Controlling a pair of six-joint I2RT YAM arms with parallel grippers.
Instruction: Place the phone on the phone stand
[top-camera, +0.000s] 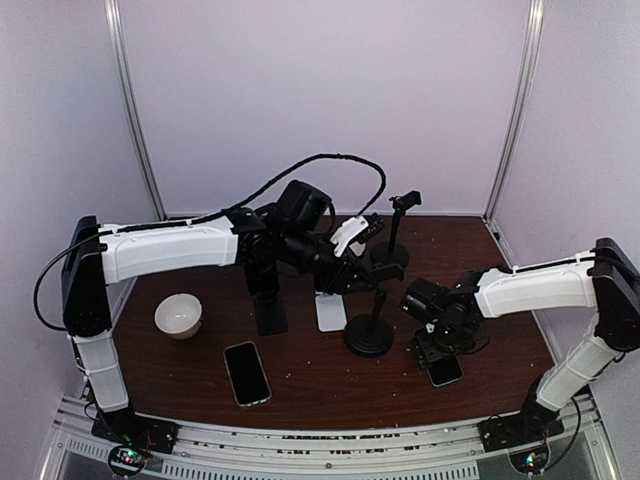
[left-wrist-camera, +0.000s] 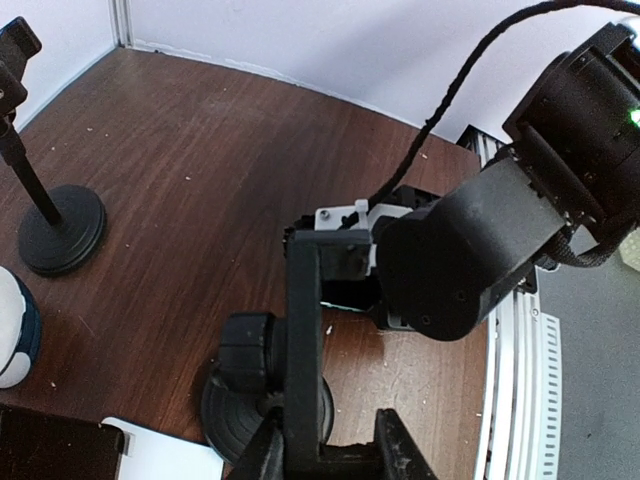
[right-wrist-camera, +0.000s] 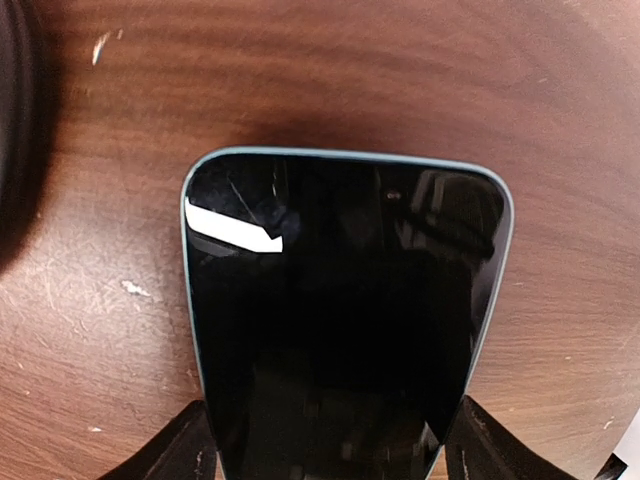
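- Clamped in the left claw (left-wrist-camera: 330, 455), a finger on either side: the upright bracket of the phone stand (left-wrist-camera: 305, 330).
- Spread wide, the right claw (right-wrist-camera: 330, 455), fingers pressed to both long edges of the phone (right-wrist-camera: 345, 300).
- Lying flat, screen up, on the worktop (right-wrist-camera: 300, 70), near the stand's round base.

Soft, even light from overhead; faint shadows on the table (top-camera: 320, 385); a white glare streak across the phone (right-wrist-camera: 345, 310); close views bend at edges.
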